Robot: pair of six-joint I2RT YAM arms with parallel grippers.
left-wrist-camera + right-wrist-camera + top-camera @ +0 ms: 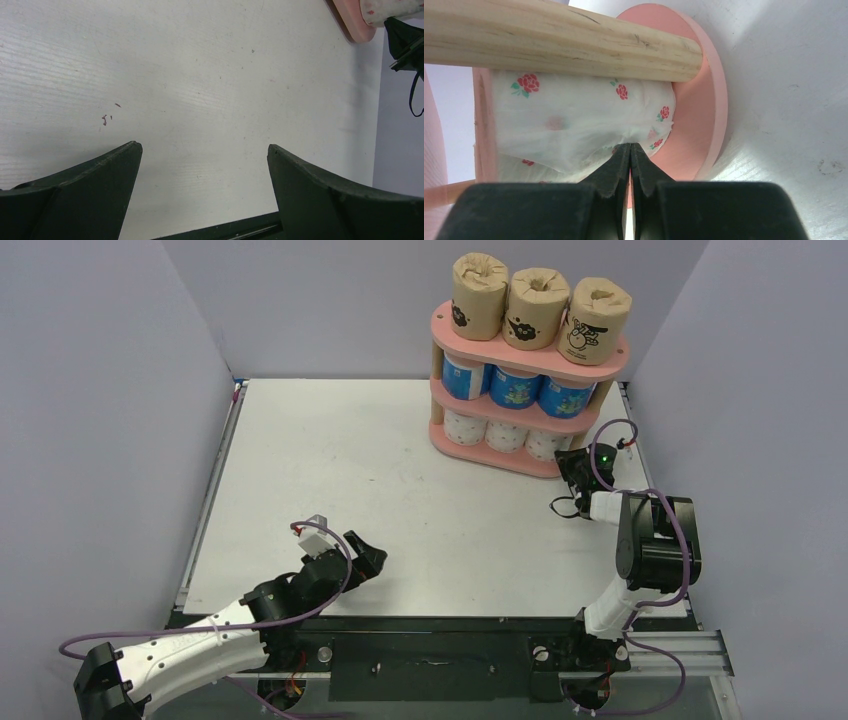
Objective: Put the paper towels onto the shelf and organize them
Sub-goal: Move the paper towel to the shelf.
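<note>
The pink three-tier shelf (600, 358) stands at the table's back right. Three brown rolls (538, 308) are on top, three blue rolls (515, 388) in the middle, three white rolls (506, 435) at the bottom. My right gripper (575, 465) is shut at the shelf's bottom right end. In the right wrist view its tips (630, 145) touch the wrapper of the rightmost white roll (574, 115), below a wooden post (549, 40) and beside the pink bottom board (704, 110). My left gripper (368, 552) is open and empty, low over bare table (205, 146).
Grey walls enclose the table on the left, back and right. The right wall is close beside the shelf and the right arm. In the left wrist view the shelf's corner (352, 27) and the right gripper (402, 40) show at the far right.
</note>
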